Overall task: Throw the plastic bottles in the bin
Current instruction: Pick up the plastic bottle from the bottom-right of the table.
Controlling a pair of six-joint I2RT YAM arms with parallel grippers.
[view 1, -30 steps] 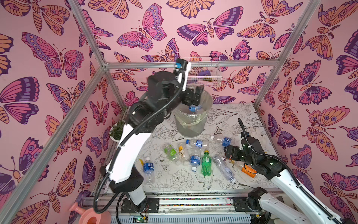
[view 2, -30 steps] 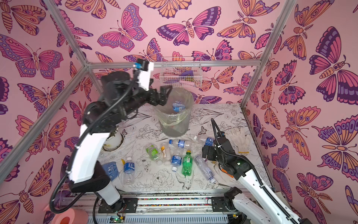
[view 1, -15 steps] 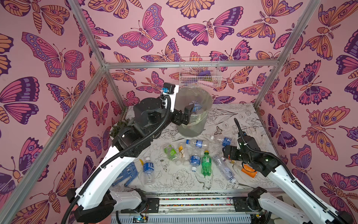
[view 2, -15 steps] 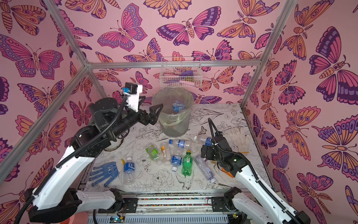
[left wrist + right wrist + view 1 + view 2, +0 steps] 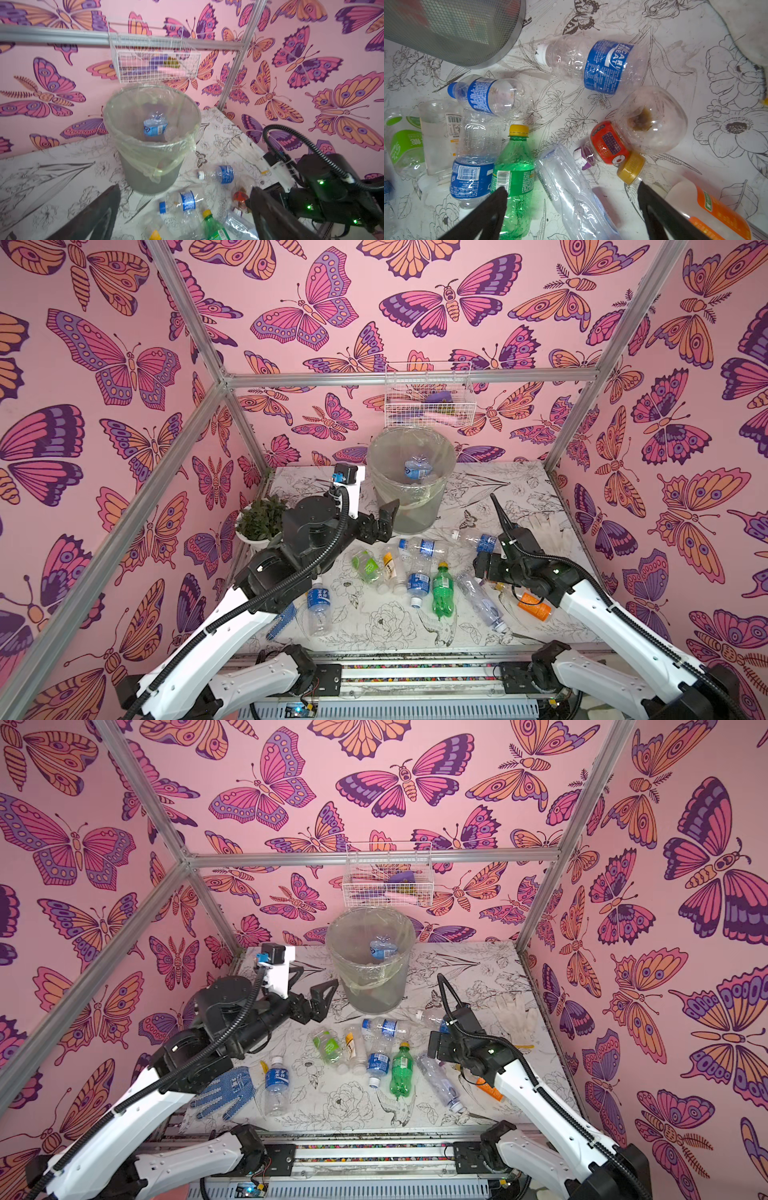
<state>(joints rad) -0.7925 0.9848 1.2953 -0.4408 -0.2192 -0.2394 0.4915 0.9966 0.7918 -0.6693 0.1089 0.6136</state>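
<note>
Both grippers are wide and empty: left gripper (image 5: 311,979) beside the bin (image 5: 415,510), right gripper (image 5: 571,191) over the bottles (image 5: 419,568) crowded on the bench (image 5: 519,489). Closing here may pinch two bottles, or squeeze one out.

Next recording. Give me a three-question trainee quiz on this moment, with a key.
1. True or false: the left gripper is shut on a bottle.
2. Which cap colour does the dark green bottle have? A red, B yellow, C blue.
3. Fill in: the bottle lying inside the bin carries a ____ label.
Key: 1 false, its jaws stand open and empty; 2 B; 3 blue.
</note>
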